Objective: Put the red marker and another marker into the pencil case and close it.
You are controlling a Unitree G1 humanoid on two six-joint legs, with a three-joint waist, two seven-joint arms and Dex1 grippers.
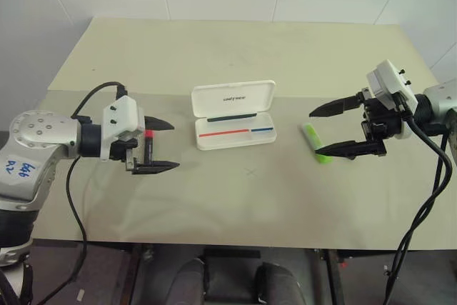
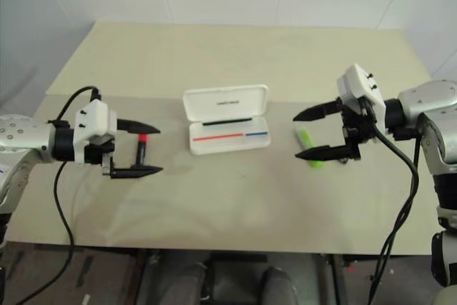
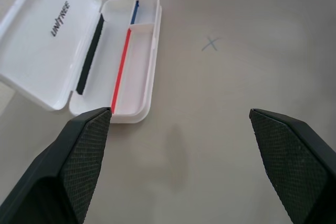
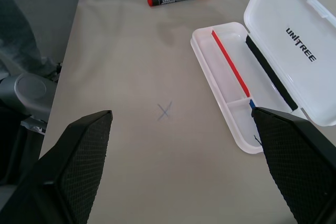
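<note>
Case open mid-table, both arms hovering w/ jaws wide, nothing picked up yet.

L to R: left gripper [image 1: 163, 146], two black fingers spread apart and empty, hangs over the slim black-barrelled red marker with red cap [image 1: 148, 149], which lies on the beige tabletop [image 1: 235, 205] between the fingers as seen from above; prob. lining up to grab it. Centre: flat white plastic hinged pencil case [image 1: 234, 131], lid flipped back w/ print showing, tray w/ red and blue stripes empty, so ready to load. A faint pencilled X [image 1: 250, 172] sits just in front of the case. Right: chunky lime-green highlighter [image 1: 315, 141] on the table beside the case, right gripper [image 1: 334, 129] fingers wide apart above it, holding nothing.
</note>
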